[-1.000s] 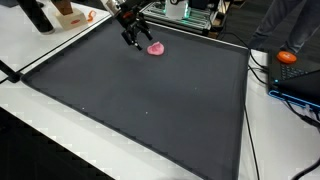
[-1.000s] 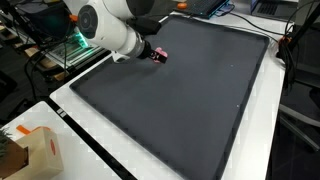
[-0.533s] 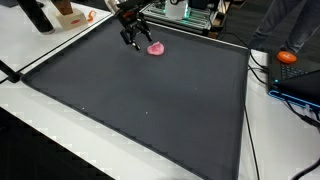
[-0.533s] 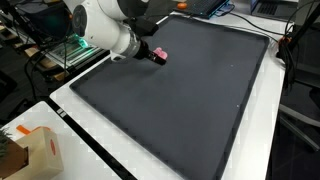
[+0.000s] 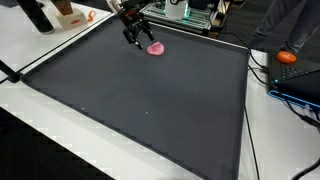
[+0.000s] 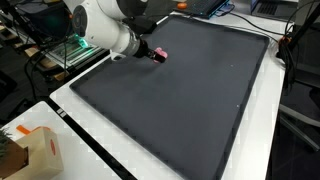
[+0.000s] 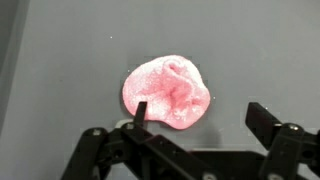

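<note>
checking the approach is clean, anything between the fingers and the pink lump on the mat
Nothing visible does. In the wrist view the open fingers sit right by the pink lump, and only bare dark mat lies around it.

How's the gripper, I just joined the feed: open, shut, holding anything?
Gripper: jaws open, holding nothing, poised at the pink lump on the dark mat.
</note>
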Controlling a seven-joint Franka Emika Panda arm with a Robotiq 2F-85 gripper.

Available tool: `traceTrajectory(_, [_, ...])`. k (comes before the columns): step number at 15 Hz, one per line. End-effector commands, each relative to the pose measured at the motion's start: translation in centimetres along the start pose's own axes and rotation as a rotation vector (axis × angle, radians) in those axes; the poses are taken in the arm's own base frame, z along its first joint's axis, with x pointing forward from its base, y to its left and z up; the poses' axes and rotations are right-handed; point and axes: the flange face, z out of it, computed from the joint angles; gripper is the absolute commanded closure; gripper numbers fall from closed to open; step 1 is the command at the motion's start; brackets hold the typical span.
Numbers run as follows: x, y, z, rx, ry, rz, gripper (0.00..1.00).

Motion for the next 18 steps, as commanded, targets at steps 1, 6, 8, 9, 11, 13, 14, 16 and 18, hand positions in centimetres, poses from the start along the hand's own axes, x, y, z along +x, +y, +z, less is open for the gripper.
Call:
traceTrajectory(1, [-0.7, 0.8, -0.5, -0.031, -0.004, -0.055, 0.00])
traceTrajectory(6, [-2.0, 0.3, -0.7, -0.114, 0.060, -0.160, 0.00])
traceTrajectory(8, [-3.0, -0.1, -0.9, -0.140, 0.082, -0.212, 0.00])
traceTrajectory(9, [-3.5, -0.3, -1.0, -0.157, 0.087, -0.243, 0.00])
traceTrajectory(11, [-4.8, -0.7, -1.1, -0.190, 0.109, -0.302, 0.00])
traceTrajectory(13, [-6.1, -1.0, -1.2, -0.229, 0.126, -0.368, 0.00])
traceTrajectory(14, [-6.7, -1.2, -1.2, -0.244, 0.142, -0.402, 0.00])
traceTrajectory(16, [-8.2, -1.6, -1.2, -0.290, 0.154, -0.513, 0.00])
traceTrajectory(18, [-9.8, -2.1, -1.4, -0.333, 0.189, -0.617, 0.00])
